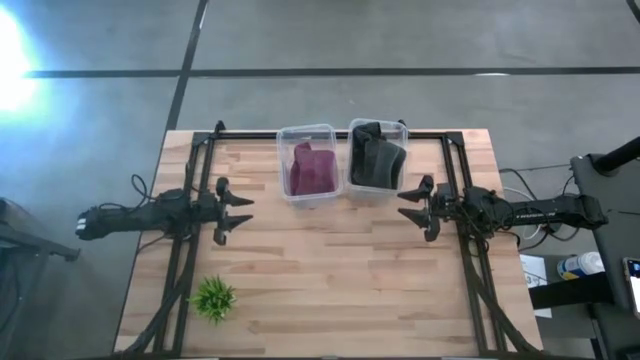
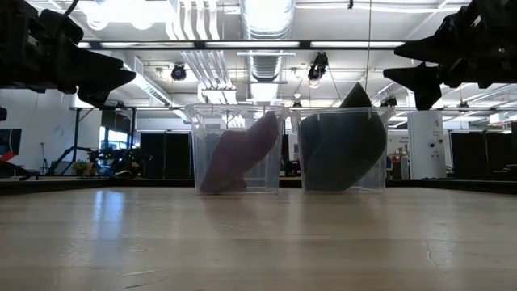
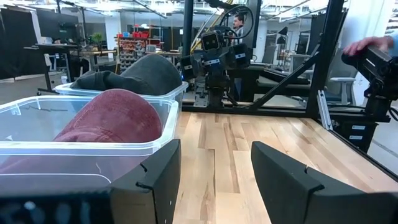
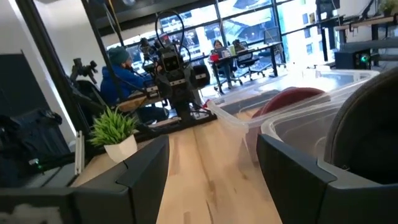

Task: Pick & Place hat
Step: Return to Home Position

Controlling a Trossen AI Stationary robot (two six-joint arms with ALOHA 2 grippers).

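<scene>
A maroon hat lies in the left clear bin, leaning against its wall in the low view. A black hat fills the right clear bin, its peak poking above the rim. My left gripper hovers open left of the bins, above the table. My right gripper hovers open just right of the black hat's bin. Both wrist views show the hats in their bins.
A small green potted plant stands near the table's near left corner. The black frame rails run along both sides. Bare wood lies between the grippers and toward the near edge. People sit in the room beyond.
</scene>
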